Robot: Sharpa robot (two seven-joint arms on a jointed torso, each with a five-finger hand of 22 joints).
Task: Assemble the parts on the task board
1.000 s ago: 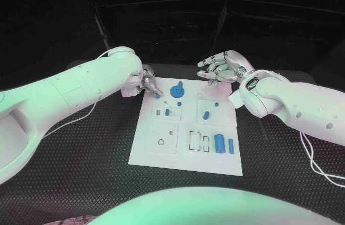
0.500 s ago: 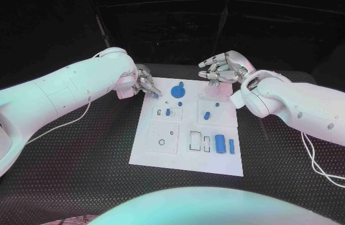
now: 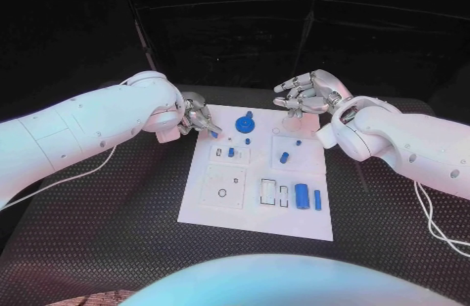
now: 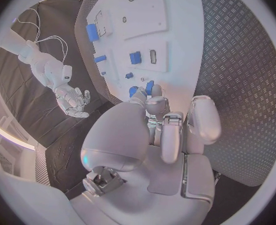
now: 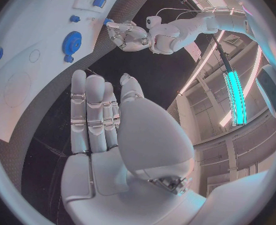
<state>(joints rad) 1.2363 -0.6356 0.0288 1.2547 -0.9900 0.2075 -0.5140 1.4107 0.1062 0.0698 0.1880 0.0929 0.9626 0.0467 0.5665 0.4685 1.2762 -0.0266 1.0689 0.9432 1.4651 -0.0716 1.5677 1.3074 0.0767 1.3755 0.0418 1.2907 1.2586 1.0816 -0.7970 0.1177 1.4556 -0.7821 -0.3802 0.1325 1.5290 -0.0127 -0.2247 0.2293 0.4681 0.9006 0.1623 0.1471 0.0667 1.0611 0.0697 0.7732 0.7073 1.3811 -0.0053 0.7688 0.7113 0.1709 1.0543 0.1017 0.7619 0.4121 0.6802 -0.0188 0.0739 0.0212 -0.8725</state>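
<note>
Glossy white arms, silver segmented fingers (image 3: 203, 118), thin white cables.

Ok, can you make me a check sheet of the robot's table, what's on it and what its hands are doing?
Surface: black ribbed table, bare around the plate.
Job's things: white task board; blue gear-shaped part, blue cylinder part and smaller blue pieces on it.
Clutter: nothing seen.
Hands: silver left hand pinches a small blue part at the board's far-left corner; silver right hand hovers open past the far edge.
Cables: white cable on the table, right side.
Surroundings: dark.
</note>
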